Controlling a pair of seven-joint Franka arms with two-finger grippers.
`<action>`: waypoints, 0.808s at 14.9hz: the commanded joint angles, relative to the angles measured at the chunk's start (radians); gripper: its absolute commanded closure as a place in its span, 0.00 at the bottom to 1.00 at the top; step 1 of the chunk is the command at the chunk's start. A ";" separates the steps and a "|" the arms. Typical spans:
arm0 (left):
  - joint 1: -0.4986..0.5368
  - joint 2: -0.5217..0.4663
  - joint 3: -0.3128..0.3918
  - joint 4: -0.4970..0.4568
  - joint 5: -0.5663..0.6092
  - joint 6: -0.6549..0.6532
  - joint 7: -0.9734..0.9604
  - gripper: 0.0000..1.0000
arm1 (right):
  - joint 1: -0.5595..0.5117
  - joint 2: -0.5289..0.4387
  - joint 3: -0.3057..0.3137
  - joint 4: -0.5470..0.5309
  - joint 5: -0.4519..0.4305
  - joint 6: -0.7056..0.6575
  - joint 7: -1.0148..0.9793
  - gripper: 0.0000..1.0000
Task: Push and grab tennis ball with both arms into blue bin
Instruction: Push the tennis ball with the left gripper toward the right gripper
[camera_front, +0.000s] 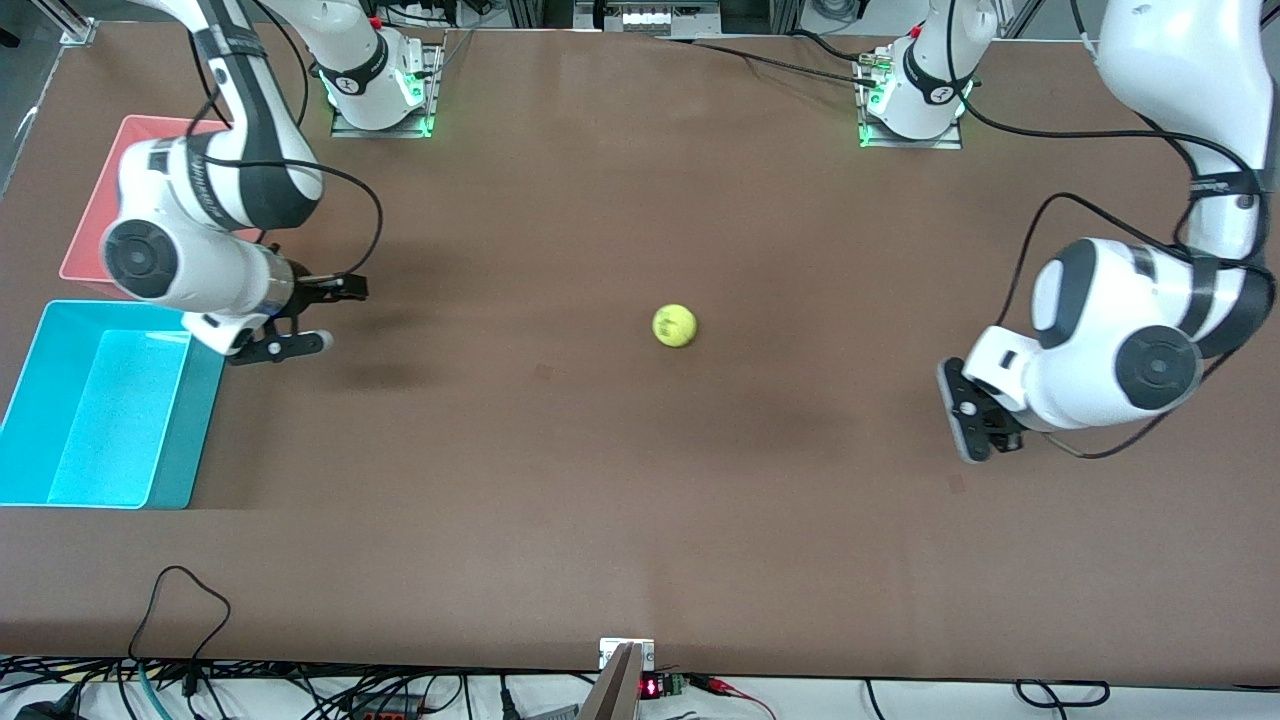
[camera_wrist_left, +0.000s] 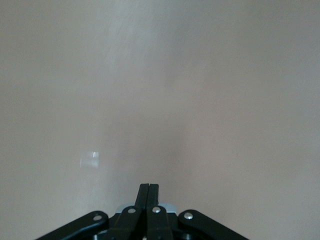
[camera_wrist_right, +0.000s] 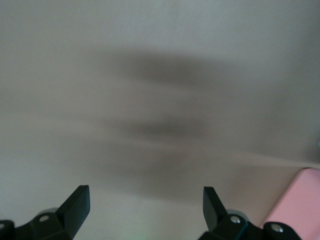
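Note:
The tennis ball (camera_front: 675, 325) lies alone on the brown table, about midway between the two arms. The blue bin (camera_front: 190, 420) stands at the right arm's end of the table, nearer to the front camera than the pink bin. My right gripper (camera_front: 343, 315) is open and empty, high over the table beside the blue bin; its wrist view (camera_wrist_right: 144, 195) shows only bare table between the fingers. My left gripper (camera_front: 968, 425) is shut and empty over the table toward the left arm's end; its wrist view (camera_wrist_left: 149, 186) shows only table. The ball shows in neither wrist view.
A pink bin (camera_front: 95, 220) stands at the right arm's end, partly covered by the right arm; its corner also shows in the right wrist view (camera_wrist_right: 300, 205). Cables run along the table's front edge (camera_front: 180, 600).

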 joint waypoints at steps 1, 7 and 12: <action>0.006 0.017 -0.006 0.041 -0.002 -0.014 -0.073 1.00 | 0.031 -0.025 -0.003 -0.098 0.048 0.035 0.011 0.00; 0.008 -0.014 -0.008 0.091 -0.001 -0.020 -0.386 0.42 | 0.239 0.005 -0.004 -0.218 0.050 0.142 0.168 0.00; 0.010 -0.055 -0.012 0.098 -0.002 -0.068 -0.480 0.00 | 0.252 0.075 -0.001 -0.230 0.050 0.180 0.174 0.00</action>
